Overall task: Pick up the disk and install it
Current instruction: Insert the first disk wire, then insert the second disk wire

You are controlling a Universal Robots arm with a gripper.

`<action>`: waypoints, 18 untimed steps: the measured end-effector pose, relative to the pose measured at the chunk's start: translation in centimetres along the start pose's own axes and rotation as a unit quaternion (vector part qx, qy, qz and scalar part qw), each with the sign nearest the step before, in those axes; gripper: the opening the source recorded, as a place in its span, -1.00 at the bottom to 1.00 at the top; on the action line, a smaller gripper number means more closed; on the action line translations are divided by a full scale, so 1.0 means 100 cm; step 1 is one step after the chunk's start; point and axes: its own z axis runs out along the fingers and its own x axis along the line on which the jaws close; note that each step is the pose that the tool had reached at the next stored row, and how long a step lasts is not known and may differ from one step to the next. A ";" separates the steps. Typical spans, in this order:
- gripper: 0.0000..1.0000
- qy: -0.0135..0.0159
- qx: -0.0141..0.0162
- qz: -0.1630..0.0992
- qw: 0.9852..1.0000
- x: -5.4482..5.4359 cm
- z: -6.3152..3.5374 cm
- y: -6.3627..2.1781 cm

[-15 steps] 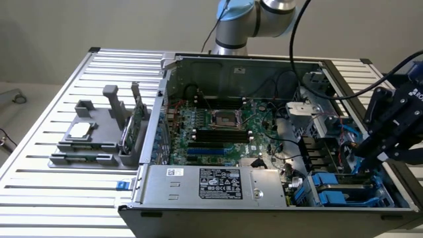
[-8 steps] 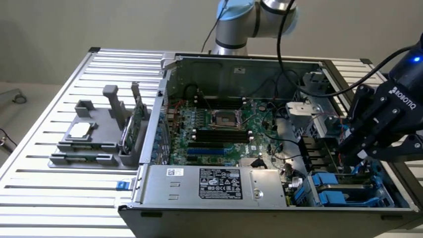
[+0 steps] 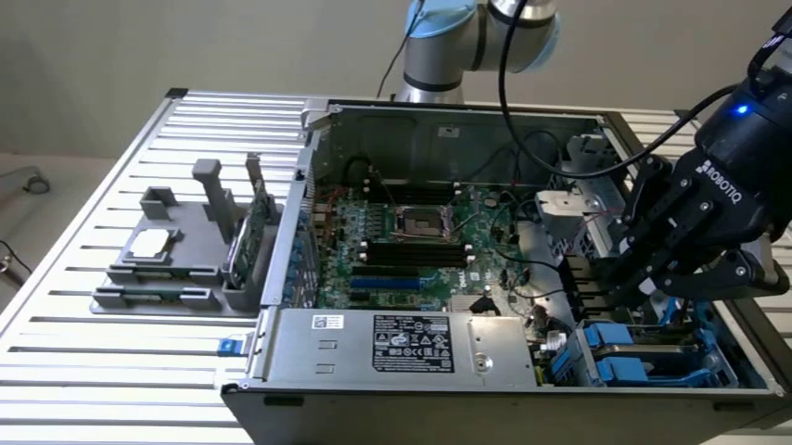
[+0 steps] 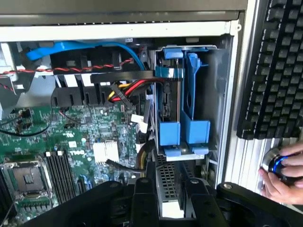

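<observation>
The case's metalwork shows in the wrist view as a grey perforated piece between my two dark fingers (image 4: 142,198). My gripper (image 4: 171,201) is part open and empty, right in front of the drive cage (image 4: 189,118), which holds upright blue carriers. In the exterior view the gripper (image 3: 646,289) hangs inside the open computer case on the exterior view's right, just above the blue carriers in the drive cage (image 3: 644,357).
The green motherboard (image 3: 409,241) fills the case floor, with red and black cables (image 4: 94,66) near the cage. A silver power supply (image 3: 409,343) sits at the front. A grey fixture (image 3: 173,264) stands on the slatted table. A hand (image 4: 284,177) rests beside a keyboard (image 4: 274,71).
</observation>
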 end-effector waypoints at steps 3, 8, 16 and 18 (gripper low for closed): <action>-0.40 0.000 0.000 0.000 1.000 0.000 0.0000 0.0000; -0.40 0.000 0.000 0.000 1.000 0.000 0.0000 0.0000; -0.40 0.004 0.000 -0.001 1.000 -0.001 0.0000 0.0003; -0.40 0.014 0.001 -0.004 1.000 -0.004 0.0001 0.0011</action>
